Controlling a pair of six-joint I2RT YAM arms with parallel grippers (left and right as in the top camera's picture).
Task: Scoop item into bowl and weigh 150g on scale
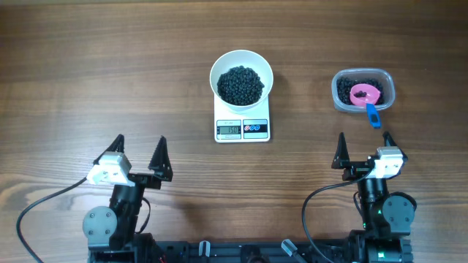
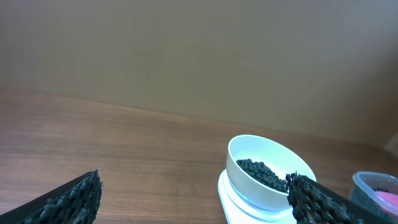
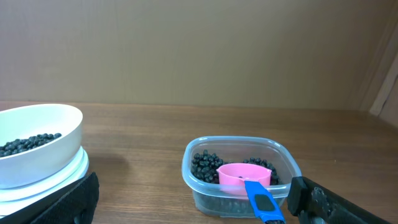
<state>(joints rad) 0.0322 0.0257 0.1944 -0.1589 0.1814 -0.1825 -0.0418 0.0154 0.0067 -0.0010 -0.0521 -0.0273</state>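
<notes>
The white bowl (image 1: pixel 241 67) stands on the white scale (image 1: pixel 242 128), whose grey display faces the near edge. A dark heap of tiny black beads (image 1: pixel 240 84) fills the bowl; the same beads show in the left wrist view (image 2: pixel 264 174) and right wrist view (image 3: pixel 28 144). More beads lie in the clear tub (image 1: pixel 363 90) with the pink scoop (image 1: pixel 365 95). My left gripper (image 1: pixel 139 152) is open near the table's front left, holding nothing. My right gripper (image 1: pixel 363 147) is open just in front of the tub, holding nothing.
The scoop's blue handle (image 1: pixel 373 115) sticks out over the tub's near rim toward my right gripper. In the right wrist view the tub (image 3: pixel 241 177) sits between the fingertips' line of sight, the bowl (image 3: pixel 37 146) at far left. Bare wooden table (image 1: pixel 88 66) surrounds everything.
</notes>
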